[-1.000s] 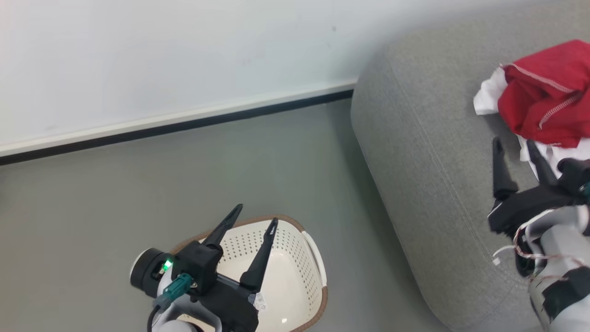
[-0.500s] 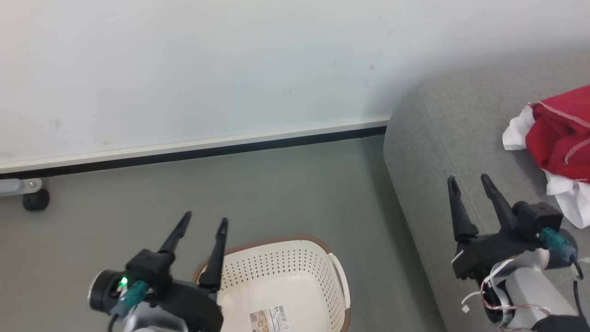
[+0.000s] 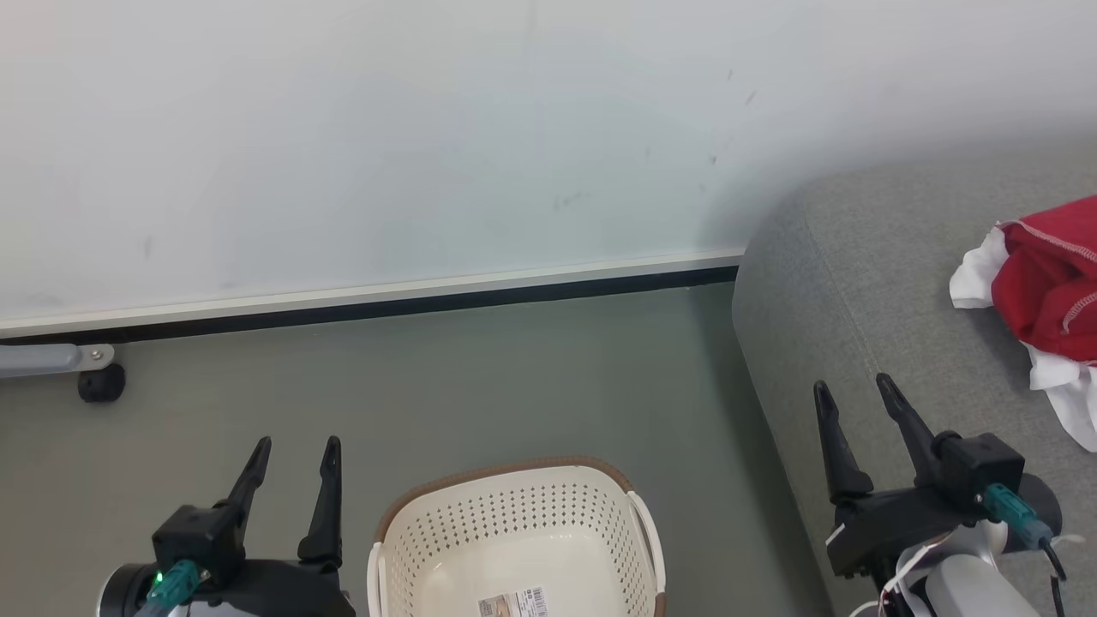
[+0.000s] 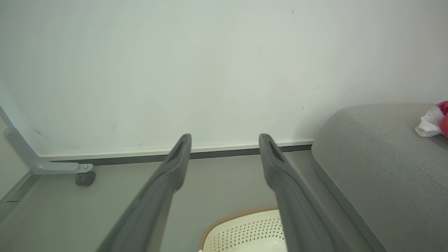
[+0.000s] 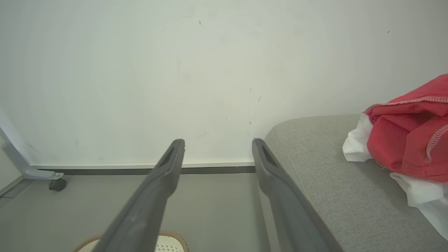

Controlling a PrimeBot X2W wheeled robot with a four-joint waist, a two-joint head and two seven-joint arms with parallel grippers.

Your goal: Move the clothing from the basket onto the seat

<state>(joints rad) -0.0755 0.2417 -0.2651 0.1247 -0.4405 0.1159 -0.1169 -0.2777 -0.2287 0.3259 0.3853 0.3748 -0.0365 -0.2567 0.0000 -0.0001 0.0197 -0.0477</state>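
Clothing of soft bright red fabric with white panels and white stitching (image 3: 1052, 287) lies in a crumpled heap on the large grey woven-fabric upholstered seat (image 3: 891, 300), at the 3 o'clock edge of the head view and cut off by that edge. The cream plastic laundry basket with perforated walls and a brown woven-look rim (image 3: 514, 514) stands on the grey floor (image 3: 480, 377) at 6 o'clock, just beside the seat's rounded edge; its visible interior shows bare cream plastic and a barcode sticker (image 3: 514, 602). The left gripper (image 3: 298, 443) is at 7 o'clock, over the floor on the basket's 9 o'clock side, its two dark fingers spread apart and pointing toward 12 o'clock. The right gripper (image 3: 852, 383) is at 4 o'clock, over the seat's rounded edge, fingers likewise spread, well apart from the clothing. A black castor wheel (image 3: 101, 383) on a grey bracket sits at 9 o'clock against the pale wall (image 3: 428, 128).
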